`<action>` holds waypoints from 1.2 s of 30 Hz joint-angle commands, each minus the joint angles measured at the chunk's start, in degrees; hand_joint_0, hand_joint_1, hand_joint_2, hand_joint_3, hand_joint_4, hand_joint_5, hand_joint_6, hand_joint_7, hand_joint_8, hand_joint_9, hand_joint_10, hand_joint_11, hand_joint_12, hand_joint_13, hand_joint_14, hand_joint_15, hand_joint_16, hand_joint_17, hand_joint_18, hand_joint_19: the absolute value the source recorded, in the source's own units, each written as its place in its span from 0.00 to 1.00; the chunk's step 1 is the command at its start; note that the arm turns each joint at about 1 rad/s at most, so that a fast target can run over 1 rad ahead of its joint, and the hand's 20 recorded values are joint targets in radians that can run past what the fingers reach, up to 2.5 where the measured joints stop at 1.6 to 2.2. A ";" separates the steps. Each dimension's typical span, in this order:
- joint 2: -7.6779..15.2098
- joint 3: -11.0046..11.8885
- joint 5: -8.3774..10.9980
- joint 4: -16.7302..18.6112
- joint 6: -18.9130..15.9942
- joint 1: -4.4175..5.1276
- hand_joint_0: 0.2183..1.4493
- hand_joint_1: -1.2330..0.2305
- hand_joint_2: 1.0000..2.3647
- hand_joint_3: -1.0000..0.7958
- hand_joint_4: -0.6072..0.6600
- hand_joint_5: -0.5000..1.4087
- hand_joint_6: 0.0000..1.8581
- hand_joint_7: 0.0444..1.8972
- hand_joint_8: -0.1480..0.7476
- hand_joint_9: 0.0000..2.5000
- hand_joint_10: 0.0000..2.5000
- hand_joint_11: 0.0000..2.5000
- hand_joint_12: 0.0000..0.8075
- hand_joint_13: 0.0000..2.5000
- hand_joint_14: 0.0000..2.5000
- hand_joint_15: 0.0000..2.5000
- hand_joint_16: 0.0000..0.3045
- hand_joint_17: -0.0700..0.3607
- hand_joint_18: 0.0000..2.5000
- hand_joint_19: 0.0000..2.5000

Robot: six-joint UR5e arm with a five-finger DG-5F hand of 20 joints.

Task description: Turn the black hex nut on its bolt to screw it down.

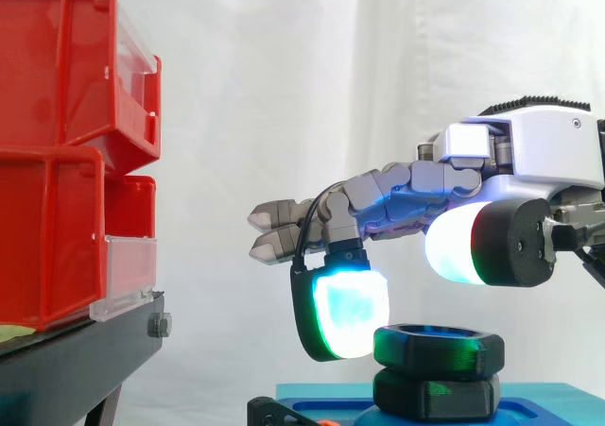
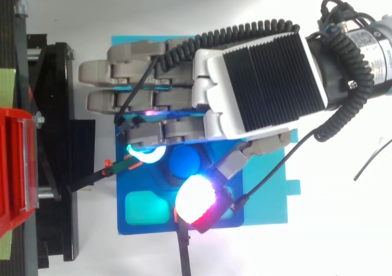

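Note:
A black hex nut [image 1: 437,348] sits on its bolt above a second black nut [image 1: 437,395], both on a blue fixture plate [image 2: 269,196]. From above, the bolt's blue top [image 2: 184,161] shows between the glowing pads. My hand [image 1: 548,152] reaches in from the right and hovers over the nut. One finger bends down, and its glowing cyan-white pad [image 1: 348,313] hangs at the nut's left edge. The thumb's white and red pad [image 1: 454,242] is above the nut, clear of it. The other fingers stretch straight to the left. Nothing is held.
Red bins [image 1: 57,143] stand stacked on a black stand [image 1: 66,360] at the left, a short way from the outstretched fingertips. The blue plate lies on a teal base, with a black strip [image 2: 184,251] leading off its near edge.

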State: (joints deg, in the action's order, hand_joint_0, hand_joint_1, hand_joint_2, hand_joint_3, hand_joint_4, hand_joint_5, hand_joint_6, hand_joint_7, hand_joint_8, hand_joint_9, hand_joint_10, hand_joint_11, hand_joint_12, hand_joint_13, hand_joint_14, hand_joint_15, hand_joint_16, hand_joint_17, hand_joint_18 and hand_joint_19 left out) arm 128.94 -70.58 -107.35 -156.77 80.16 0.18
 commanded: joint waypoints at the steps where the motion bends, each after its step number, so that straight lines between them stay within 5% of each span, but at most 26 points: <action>1: 0.00 0.01 -0.93 0.15 0.00 -0.89 0.22 0.64 0.00 0.28 0.69 0.20 0.31 0.70 0.47 0.12 0.00 0.00 0.43 0.03 0.00 0.00 0.16 0.42 0.06 0.05; 8: 0.00 0.01 -1.90 1.73 -0.09 -1.33 0.22 0.63 0.00 0.28 0.69 0.20 0.30 0.70 0.48 0.12 0.00 0.00 0.43 0.03 0.00 0.00 0.16 0.42 0.06 0.05; 14: 0.00 0.01 -1.72 5.16 -0.18 -0.27 0.22 0.63 0.00 0.28 0.69 0.20 0.27 0.74 0.47 0.13 0.00 0.00 0.43 0.03 0.00 0.00 0.16 0.42 0.07 0.05; 25: 0.09 0.01 1.09 7.71 -0.18 3.51 0.22 0.63 0.00 0.28 0.69 0.19 0.27 0.61 0.47 0.12 0.00 0.00 0.43 0.03 0.00 0.00 0.16 0.42 0.06 0.05; 36: 0.09 -1.05 3.99 5.77 0.00 5.53 0.22 0.63 0.00 0.28 0.69 0.19 0.27 0.61 0.46 0.11 0.00 0.00 0.43 0.03 0.00 0.00 0.16 0.42 0.06 0.05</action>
State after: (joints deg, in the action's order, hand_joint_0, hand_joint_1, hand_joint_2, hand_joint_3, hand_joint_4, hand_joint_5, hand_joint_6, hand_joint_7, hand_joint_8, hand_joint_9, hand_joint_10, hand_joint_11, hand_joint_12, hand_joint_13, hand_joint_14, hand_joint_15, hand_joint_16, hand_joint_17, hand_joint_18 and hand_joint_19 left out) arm 129.02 -71.04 -104.10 -150.78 80.11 5.27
